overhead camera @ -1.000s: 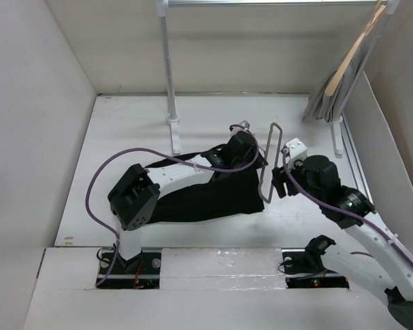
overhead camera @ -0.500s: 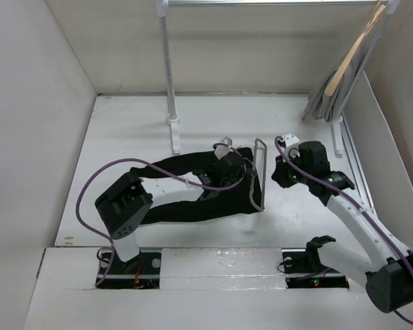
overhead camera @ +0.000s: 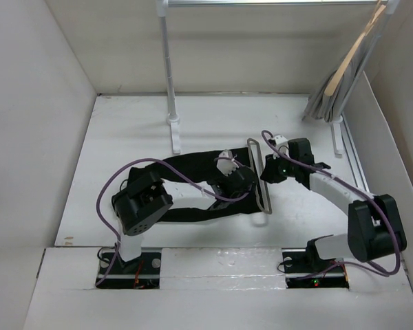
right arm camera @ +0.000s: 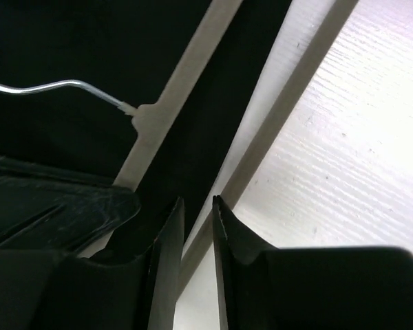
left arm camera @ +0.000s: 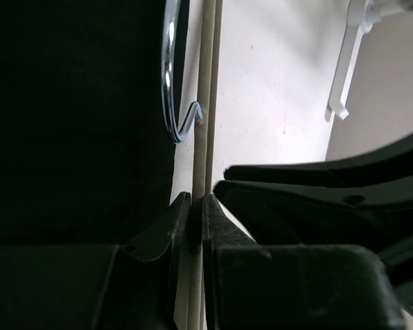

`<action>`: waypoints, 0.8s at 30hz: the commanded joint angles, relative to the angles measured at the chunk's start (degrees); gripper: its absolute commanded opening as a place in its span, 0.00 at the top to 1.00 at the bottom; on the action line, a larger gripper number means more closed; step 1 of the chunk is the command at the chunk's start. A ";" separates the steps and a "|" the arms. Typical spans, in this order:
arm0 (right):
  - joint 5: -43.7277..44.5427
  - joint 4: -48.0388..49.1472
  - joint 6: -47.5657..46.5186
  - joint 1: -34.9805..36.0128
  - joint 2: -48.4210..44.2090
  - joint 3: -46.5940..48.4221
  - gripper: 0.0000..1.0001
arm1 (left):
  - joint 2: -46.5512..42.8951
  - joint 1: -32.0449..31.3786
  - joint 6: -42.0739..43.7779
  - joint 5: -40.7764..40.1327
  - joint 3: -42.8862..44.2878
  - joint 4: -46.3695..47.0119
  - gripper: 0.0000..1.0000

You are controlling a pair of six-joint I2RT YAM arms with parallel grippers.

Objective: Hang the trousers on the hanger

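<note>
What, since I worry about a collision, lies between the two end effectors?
The hanger, its two bars with a strip of trousers between; top external view shows it.

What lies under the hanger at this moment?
The trousers: black cloth lies beneath the hanger at its hook and inner bar. The outer bar follows the cloth's edge, beside bare table. Anything beneath the cloth is covered.

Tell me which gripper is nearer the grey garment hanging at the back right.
Right. The right gripper is at the hanger's right side, towards the garment. The left gripper pinches the hanger from the left, over the trousers, farther from the garment.
</note>
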 commanded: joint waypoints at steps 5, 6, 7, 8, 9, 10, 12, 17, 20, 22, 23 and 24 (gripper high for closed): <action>-4.57 11.24 0.36 -2.84 5.97 -0.45 0.63 | 4.03 -0.78 -4.95 -5.99 1.21 0.21 1.00; -5.62 11.16 0.09 -2.84 7.02 -0.01 0.62 | 4.39 -0.78 -5.56 -5.99 1.47 -0.13 1.00; -5.46 11.24 -0.34 -2.84 8.42 0.86 0.62 | 4.74 -0.78 -5.91 -5.99 1.56 -0.40 1.00; -5.28 11.24 -0.61 -2.84 8.96 1.13 0.61 | 5.44 -0.78 -6.18 -5.90 1.65 -0.58 1.00; -5.63 13.07 -0.61 -2.84 9.57 1.22 0.61 | 5.80 -0.78 -6.35 -5.72 1.74 -1.10 1.00; -5.89 13.61 -0.61 -2.84 10.71 1.31 0.61 | 6.15 -0.78 -7.05 -5.72 1.74 -1.45 1.00; -6.85 14.14 -0.88 -2.84 11.60 1.22 0.60 | 6.68 -1.30 -7.58 -5.72 1.48 -1.72 1.00; -7.04 14.14 -1.58 -3.37 10.74 0.52 0.64 | 6.95 -1.31 -7.94 -5.46 1.48 -2.42 1.00; -4.67 13.71 -1.31 -3.37 8.44 0.52 0.57 | 6.77 -1.31 -7.41 -5.72 1.92 -3.04 1.00; -6.41 12.83 -1.67 -3.37 10.01 1.74 0.56 | 6.86 -1.31 -7.24 -5.72 2.09 -3.74 1.00; -7.29 13.09 -1.49 -3.37 10.89 2.01 0.56 | 6.94 -1.31 -7.24 -5.64 2.09 -3.83 1.00; -7.82 13.61 -1.14 -3.37 11.59 1.49 0.63 | 6.95 -1.31 -7.41 -5.37 1.74 -3.92 1.00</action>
